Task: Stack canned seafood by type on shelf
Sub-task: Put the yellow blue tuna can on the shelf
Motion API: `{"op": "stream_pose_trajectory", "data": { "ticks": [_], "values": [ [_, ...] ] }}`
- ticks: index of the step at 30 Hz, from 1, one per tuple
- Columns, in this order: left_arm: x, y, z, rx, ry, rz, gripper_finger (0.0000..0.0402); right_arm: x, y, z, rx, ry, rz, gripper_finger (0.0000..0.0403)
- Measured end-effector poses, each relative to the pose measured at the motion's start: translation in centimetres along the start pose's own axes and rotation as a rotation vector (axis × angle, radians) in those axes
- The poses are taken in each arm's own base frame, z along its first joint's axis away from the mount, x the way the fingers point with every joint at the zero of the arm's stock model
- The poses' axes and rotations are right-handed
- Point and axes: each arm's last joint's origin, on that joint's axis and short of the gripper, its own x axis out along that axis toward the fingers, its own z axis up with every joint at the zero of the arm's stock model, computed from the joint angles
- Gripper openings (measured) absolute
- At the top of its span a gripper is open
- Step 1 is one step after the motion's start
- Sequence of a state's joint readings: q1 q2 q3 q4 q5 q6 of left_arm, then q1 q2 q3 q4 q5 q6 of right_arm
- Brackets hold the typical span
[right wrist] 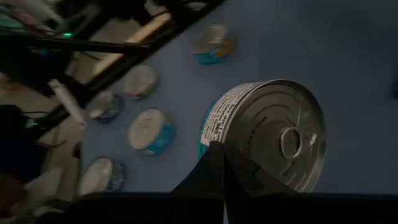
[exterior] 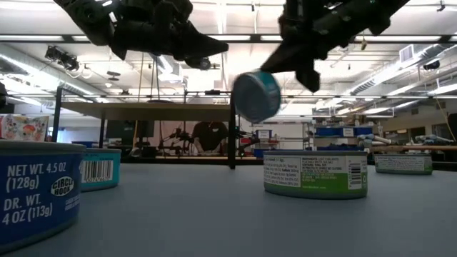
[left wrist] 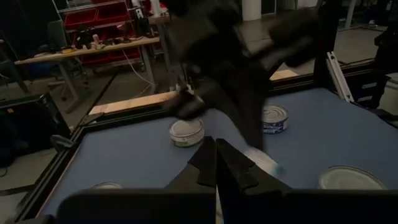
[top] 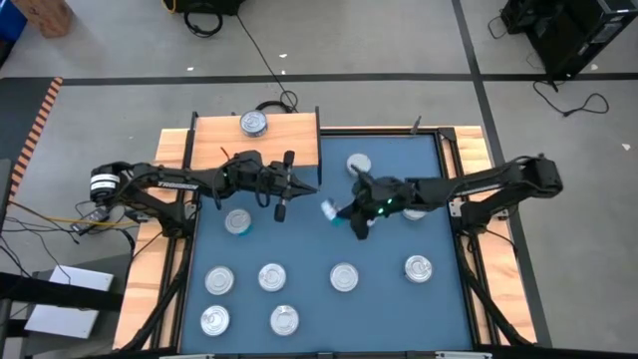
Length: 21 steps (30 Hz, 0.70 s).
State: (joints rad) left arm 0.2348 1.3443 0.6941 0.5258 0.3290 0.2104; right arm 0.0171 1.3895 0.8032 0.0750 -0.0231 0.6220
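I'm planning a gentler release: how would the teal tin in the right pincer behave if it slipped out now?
The teal tin hangs tilted above the blue tabletop, so it would probably land on its rim and roll. Its lid looks like smooth metal, likely slippery; the right pincer pinches only its edge. Being rigid, it shouldn't deform.

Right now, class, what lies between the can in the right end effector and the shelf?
In the high view, the shut left end effector hangs between the held can and the shelf.
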Motion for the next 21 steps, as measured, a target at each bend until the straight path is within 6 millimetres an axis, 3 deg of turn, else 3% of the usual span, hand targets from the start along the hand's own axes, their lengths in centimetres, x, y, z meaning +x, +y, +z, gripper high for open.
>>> {"op": "stream_pose_trajectory", "data": {
  "ticks": [6,11,16,21],
  "values": [
    [-0.7,-0.6,-0.1,0.021,0.077,-0.03,0.0001,4.0,0.8,-1.8,0.012,-0.008,0.114,0.0],
    [-0.9,-1.4,-0.3,0.011,0.136,-0.066,0.0001,6.6,-0.5,-3.4,0.045,0.062,0.129,0.0],
    [-0.8,-2.2,-0.4,0.028,0.155,-0.101,0.0001,7.9,-1.9,-4.0,0.091,0.105,0.125,0.0],
    [-0.7,-2.6,-0.4,0.022,0.169,-0.116,0.0001,7.9,-2.4,-3.6,0.097,0.105,0.124,0.0]
  ]
}}
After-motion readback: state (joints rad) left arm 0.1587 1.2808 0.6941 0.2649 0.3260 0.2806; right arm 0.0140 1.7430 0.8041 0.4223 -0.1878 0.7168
